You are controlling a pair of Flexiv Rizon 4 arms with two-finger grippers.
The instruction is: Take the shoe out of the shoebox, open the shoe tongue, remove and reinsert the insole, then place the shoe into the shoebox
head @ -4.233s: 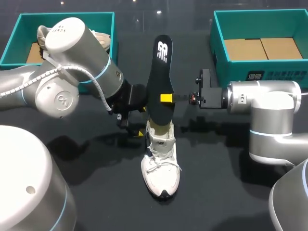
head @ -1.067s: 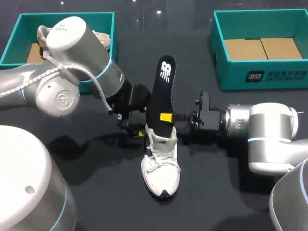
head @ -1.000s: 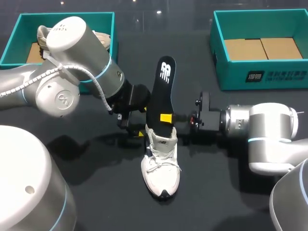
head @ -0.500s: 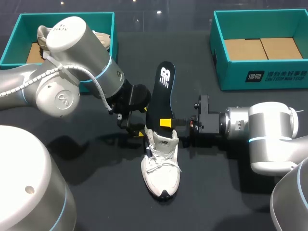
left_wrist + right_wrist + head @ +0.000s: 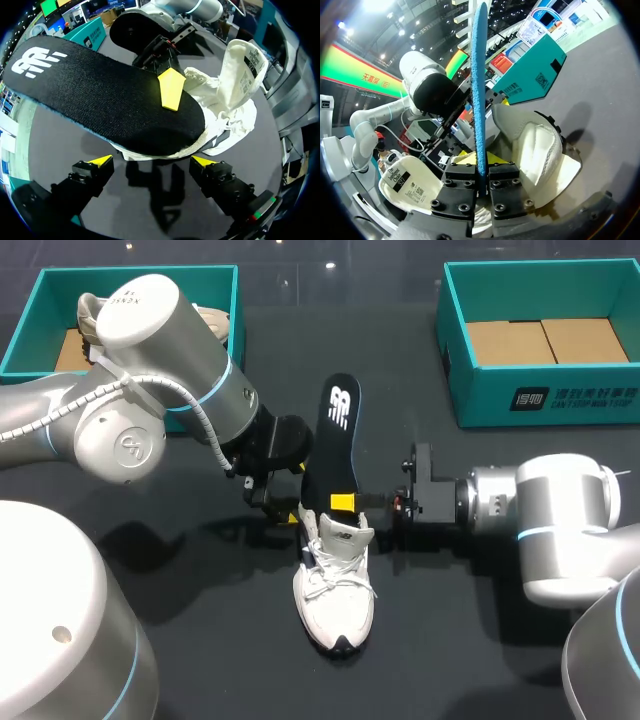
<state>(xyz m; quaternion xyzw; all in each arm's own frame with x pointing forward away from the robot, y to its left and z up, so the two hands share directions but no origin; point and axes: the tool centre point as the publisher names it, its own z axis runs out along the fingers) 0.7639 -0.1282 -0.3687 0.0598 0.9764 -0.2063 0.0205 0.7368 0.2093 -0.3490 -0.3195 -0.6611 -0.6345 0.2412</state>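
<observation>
Head view shows the right gripper (image 5: pixel 345 502) pinching the black insole (image 5: pixel 336 435), whose lower end sits inside the white shoe (image 5: pixel 335 590) on the table (image 5: pixel 460 650); the left gripper (image 5: pixel 151 160) has its fingers spread wide, touching nothing, just beside the shoe

Worktop (image 5: pixel 450 640): one, flat, dark charcoal to black, matte over most of its surface, running the full width of the head view.
Far strip of worktop (image 5: pixel 380 280): glossier than the rest, carrying small round white reflections of overhead lamps (image 5: pixel 330 265).
Lighting: from above, bright and hard.
Shadows (image 5: pixel 170 540): soft-edged dark patches on the near and middle worktop; in the wrist views the same surface reads mid grey.
</observation>
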